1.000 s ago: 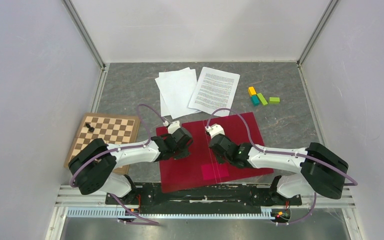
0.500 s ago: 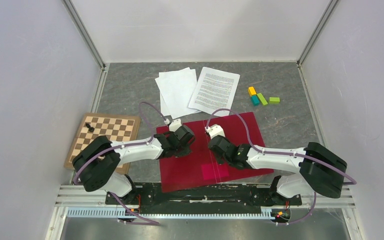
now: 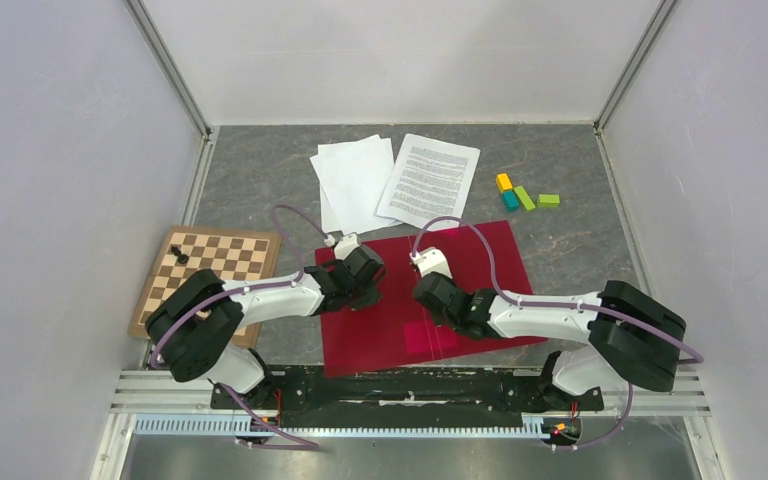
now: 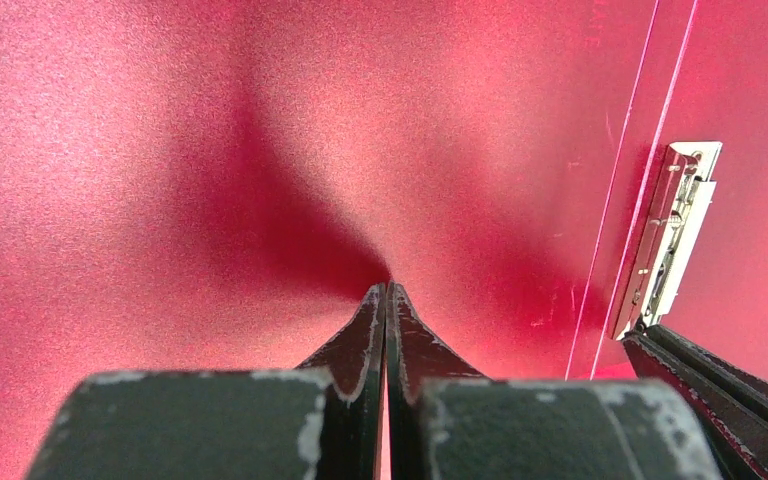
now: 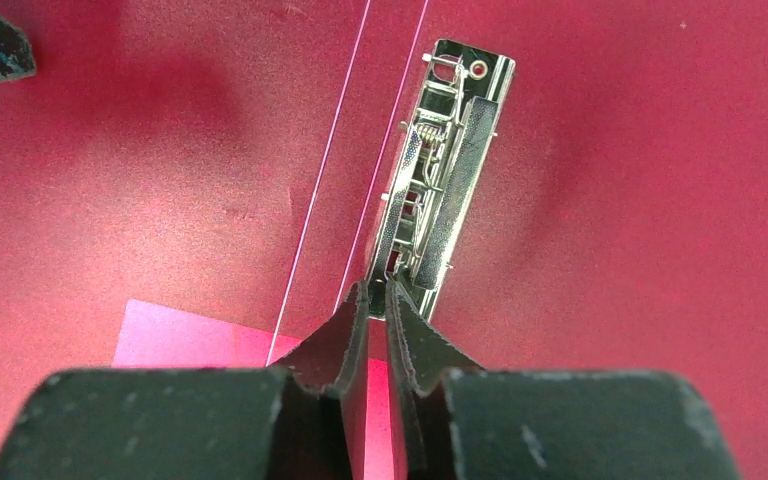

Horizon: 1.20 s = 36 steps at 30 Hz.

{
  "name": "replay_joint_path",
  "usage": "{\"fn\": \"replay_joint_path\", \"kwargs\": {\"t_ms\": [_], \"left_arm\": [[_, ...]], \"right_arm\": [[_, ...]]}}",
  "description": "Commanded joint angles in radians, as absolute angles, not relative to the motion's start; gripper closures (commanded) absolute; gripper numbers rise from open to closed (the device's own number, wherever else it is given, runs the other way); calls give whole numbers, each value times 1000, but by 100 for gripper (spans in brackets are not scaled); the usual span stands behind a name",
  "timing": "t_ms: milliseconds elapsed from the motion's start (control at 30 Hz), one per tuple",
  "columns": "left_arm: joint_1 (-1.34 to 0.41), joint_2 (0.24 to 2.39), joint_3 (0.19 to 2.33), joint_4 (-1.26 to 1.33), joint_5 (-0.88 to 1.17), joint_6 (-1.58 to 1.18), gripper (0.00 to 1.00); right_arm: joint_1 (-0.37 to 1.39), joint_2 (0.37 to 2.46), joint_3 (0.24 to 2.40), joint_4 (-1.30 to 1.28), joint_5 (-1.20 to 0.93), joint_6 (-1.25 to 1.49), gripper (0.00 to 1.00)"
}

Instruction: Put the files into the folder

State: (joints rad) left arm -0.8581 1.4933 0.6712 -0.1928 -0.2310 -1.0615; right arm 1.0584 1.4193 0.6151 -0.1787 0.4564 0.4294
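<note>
The folder [image 3: 480, 262] is laid open and flat, crimson inside, under both sets of jaws. Its left leaf is touched by the tips of the left gripper [image 4: 387, 297], and two thin pale fold lines are seen to the right of those jaws. The metal clip [image 5: 447, 165], shiny and slightly slanted, is fixed on the right leaf, its near end met by the tips of the right gripper [image 5: 370, 292]. The pink square [image 5: 192, 337] is seen just left of those jaws. The files [image 3: 415, 195] are seen outside the folder, well beyond both jaws: a printed sheet [image 3: 430, 178] is placed beside overlapping blank sheets [image 3: 352, 180].
</note>
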Motion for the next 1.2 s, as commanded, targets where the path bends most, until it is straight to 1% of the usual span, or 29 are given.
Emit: {"fn": "replay_joint_path", "kwargs": {"t_ms": [0,200,533,867,1167], "left_arm": [[-823,1570,589,-342,-284,-1054,98],[-797,1579,582,-336,-270,-1040,98],[-773,1583,569,-331,-261,-1031,98],[-756,1571,561,-331,-256,-1026,98],[-730,1574,552,-330,-252,-1020,98]], "right_arm": [[1054,1482,541,-329,480,444,92],[1055,1503,537,-350,499,454,93],[1056,1442,540,-360,495,451,92],[1055,1477,470,-322,478,476,92],[1056,1459,475,-392,553,494,93]]}}
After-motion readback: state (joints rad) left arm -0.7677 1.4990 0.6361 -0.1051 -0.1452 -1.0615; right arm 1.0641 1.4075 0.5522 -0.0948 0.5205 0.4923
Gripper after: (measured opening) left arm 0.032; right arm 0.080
